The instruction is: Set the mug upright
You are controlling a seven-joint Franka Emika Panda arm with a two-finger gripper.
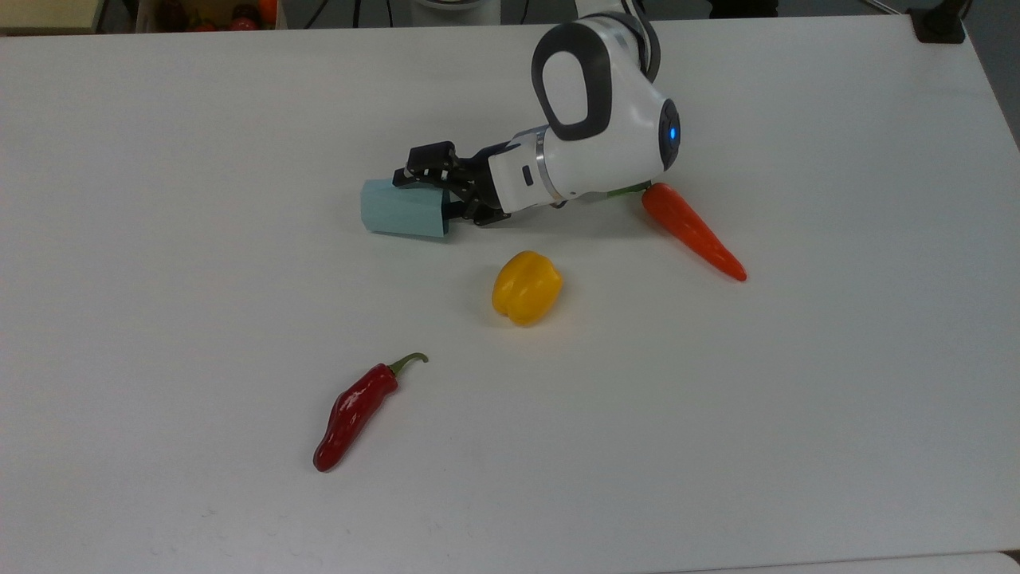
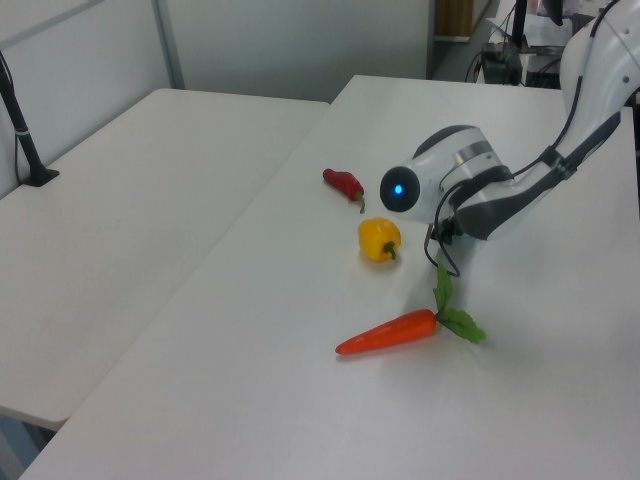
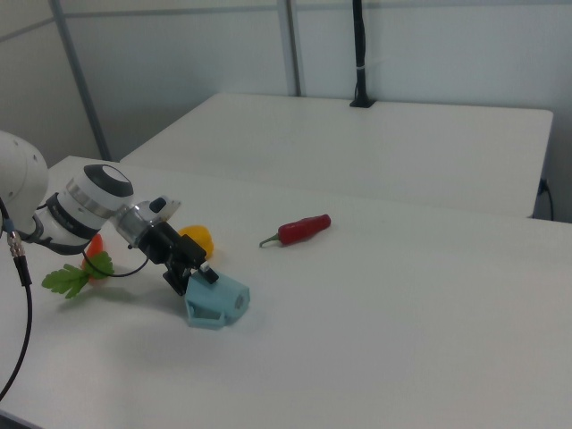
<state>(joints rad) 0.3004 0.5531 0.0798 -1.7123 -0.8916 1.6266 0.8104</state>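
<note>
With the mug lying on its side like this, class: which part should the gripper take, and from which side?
Take the rim wall at the open end. The mug lies on its side, mouth toward the top view's right, where the gripper already is. Coming from that side, one finger could slip inside the mouth and one outside; the tapered, faceted body would likely slide in a pinch.

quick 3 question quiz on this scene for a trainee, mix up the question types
1. True or false: the mug stands upright on the table.
2. Multiple choice: in the top view, which item lies nearest the mug? A) red chili B) yellow pepper C) carrot
3. Fill in: in the top view, the claw is at the mug's ____ end.

Key
1. False: it lies on its side.
2. B
3. Right, the wider open end, with the arm stretched low over the table.
</note>
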